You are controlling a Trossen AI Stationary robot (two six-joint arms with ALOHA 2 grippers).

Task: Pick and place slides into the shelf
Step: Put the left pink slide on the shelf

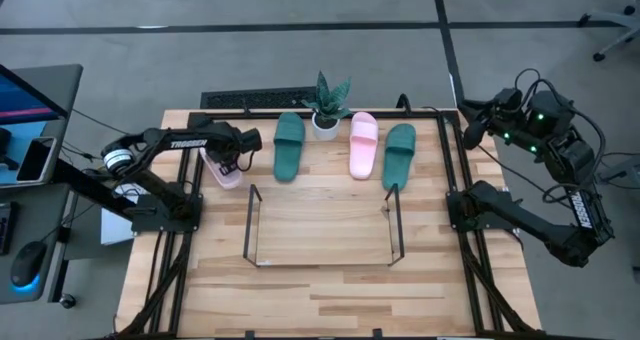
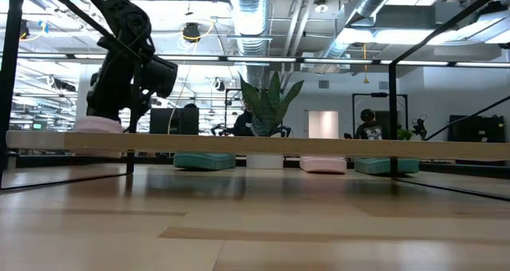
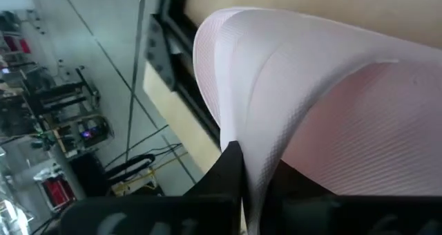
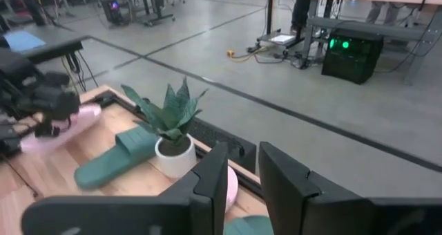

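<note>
1. Wooden planks form the tabletop (image 1: 320,280), edged by a black metal frame (image 1: 455,170), with grey floor all around it.
2. At mid-tabletop stands the shelf (image 1: 322,225), a wooden board with upright black metal end loops; nothing lies in it, and bare wood stretches between it and the near edge.
3. Along the far edge lies a row: a dark green slide (image 1: 288,145), a small potted plant (image 1: 326,107), a pink slide (image 1: 363,144) and a second dark green slide (image 1: 399,156), whose near end reaches the shelf's right end loop.
4. A second pink slide (image 1: 222,168) sits at the far left of the tabletop, close to the frame's left rail and only slightly apart from the shelf.
5. The left pincer (image 1: 232,160) is clenched on this pink slide; the left wrist view shows its dark fingers (image 3: 231,169) pinching the pale strap.
6. In the low view the left arm comes down over that slide (image 2: 97,124) at the left side.
7. The right pincer (image 1: 478,128) hangs beyond the tabletop's far right corner, off the wood; its fingers (image 4: 210,176) stand slightly apart, grasping nothing.
</note>
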